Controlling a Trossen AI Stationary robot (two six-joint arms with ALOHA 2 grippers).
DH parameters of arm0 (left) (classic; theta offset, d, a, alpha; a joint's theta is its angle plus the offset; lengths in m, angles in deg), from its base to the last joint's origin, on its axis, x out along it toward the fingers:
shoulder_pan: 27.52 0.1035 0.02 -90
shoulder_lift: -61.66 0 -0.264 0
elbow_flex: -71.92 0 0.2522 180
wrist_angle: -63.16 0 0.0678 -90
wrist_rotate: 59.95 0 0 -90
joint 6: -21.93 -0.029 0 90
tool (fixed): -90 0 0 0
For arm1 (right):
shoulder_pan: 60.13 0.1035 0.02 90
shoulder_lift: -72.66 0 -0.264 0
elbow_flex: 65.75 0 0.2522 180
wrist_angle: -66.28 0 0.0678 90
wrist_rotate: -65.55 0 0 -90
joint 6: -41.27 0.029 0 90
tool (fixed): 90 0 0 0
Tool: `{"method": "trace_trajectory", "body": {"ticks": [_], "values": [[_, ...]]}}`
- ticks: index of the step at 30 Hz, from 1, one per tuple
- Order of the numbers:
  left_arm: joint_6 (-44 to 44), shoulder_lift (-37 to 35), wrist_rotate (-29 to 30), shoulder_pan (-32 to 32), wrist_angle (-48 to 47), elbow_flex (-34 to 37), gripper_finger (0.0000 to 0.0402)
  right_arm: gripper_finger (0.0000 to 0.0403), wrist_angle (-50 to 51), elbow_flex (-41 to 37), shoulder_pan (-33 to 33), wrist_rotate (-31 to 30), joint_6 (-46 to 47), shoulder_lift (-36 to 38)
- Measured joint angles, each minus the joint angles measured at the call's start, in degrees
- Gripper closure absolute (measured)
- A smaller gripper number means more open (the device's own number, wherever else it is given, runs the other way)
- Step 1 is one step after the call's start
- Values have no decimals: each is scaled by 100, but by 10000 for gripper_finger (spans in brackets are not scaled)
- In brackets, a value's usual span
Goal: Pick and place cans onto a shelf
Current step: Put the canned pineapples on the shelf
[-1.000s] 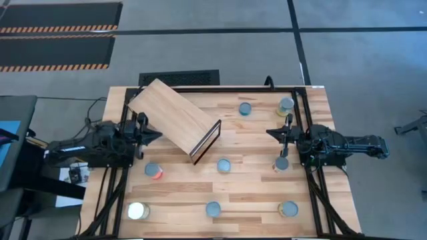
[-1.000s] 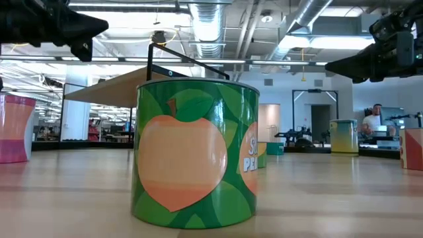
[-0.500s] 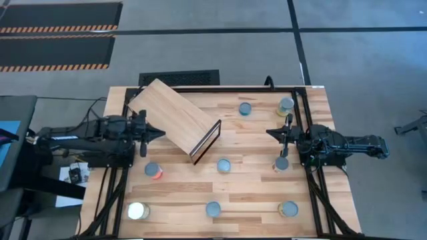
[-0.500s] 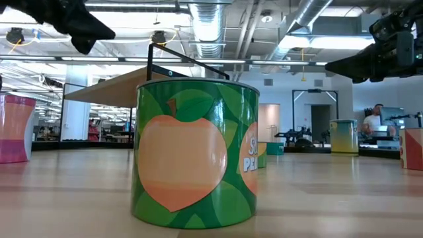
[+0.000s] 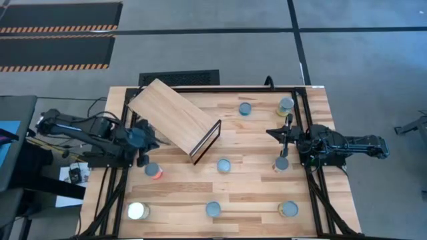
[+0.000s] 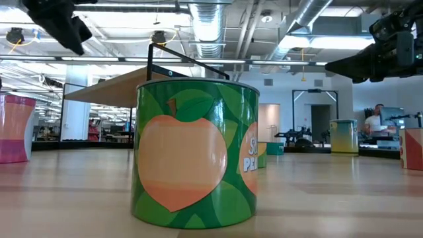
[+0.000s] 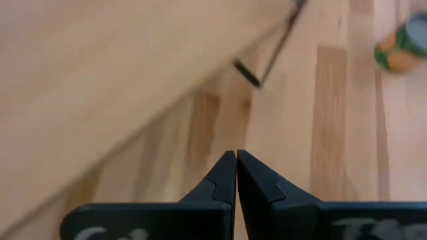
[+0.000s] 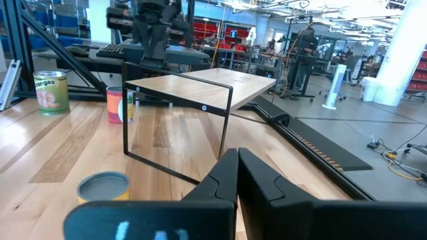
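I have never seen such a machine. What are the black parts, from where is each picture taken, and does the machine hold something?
The black parts are two robot arms at a wooden table. Each ends in a two-finger gripper.

One picture looks straight down: the left gripper is beside the shelf, a wooden board standing aslant near the far left corner, and the right gripper is at the right side. One picture is taken at table height, so a green can fills it. Two come from cameras on the wrists, looking past each arm's own fingers.

Eight small cans stand scattered on the table, for example one near the middle. None is on the shelf. Both grippers are shut and hold nothing.
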Motion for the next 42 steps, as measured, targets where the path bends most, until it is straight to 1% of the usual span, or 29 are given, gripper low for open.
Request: {"method": "trace_trajectory", "body": {"ticks": [4, 7, 14, 17, 19, 21, 25, 29, 31, 33, 37, 39, 42], "values": [[460, 421, 24, -590, -173, -152, 401, 376, 1, -1, 1, 0, 0, 0], [762, 777, -77, -1025, -199, -226, 401, 376, 1, 0, 0, 0, 0, 0], [1633, 1875, -201, -1956, -724, -736, 401, 374, 0, -1, 2, 0, -1, 0], [2083, 2329, -227, -2307, -714, -886, 401, 375, 0, 0, 2, 0, 0, -1], [2432, 2616, -230, -2508, -729, -911, 396, 376, 0, -1, 1, 0, -1, 0], [2751, 2892, -235, -2659, -732, -915, 383, 375, 0, -1, 0, 0, 0, 1], [3143, 3252, -166, -2760, -737, -915, 333, 376, 0, 0, 1, 0, 0, 1], [3230, 3393, 0, -2759, -762, -915, 277, 376, 0, 0, 2, 0, -2, 1], [3292, 3450, 140, -2736, -890, -915, 256, 376, 0, 0, 0, 0, 0, 1], [3400, 3489, 163, -2731, -1087, -915, 243, 376, 0, 0, 2, 0, -2, 1], [3484, 3536, 273, -2729, -1134, -884, 241, 376, 0, 0, 2, 0, 0, 1], [3516, 3536, 285, -2720, -1064, -778, 252, 376, 0, 0, 2, -2, 0, 1], [3518, 3532, 254, -2720, -913, -616, 279, 376, -2, -2, 2, -1, 0, 0]]}}
